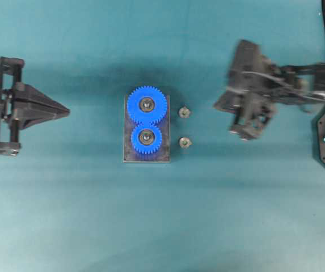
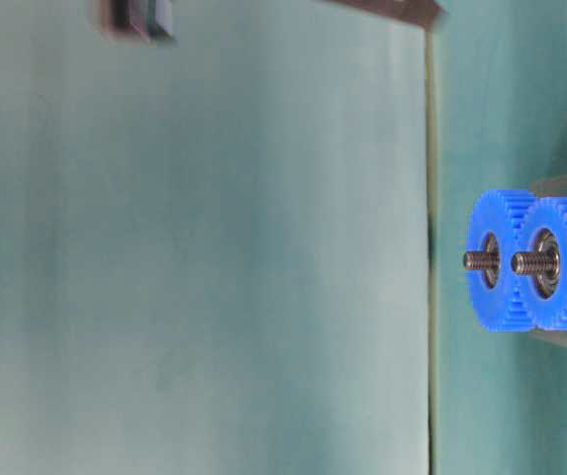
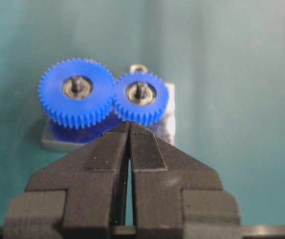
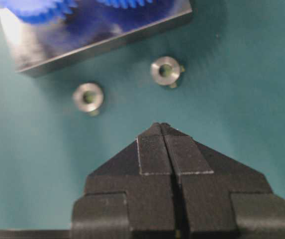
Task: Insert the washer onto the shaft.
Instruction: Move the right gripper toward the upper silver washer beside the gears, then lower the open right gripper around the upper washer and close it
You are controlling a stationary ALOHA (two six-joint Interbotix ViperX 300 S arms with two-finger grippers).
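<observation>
A teal table is carrying everything. Two silver washers are lying flat on it, just beside the metal base plate, apart from each other. On the plate two meshed blue gears are sitting, each around a threaded shaft. The right gripper is hanging near the washers, jaws pressed together, holding nothing. The left gripper, well apart, is likewise closed and empty.
</observation>
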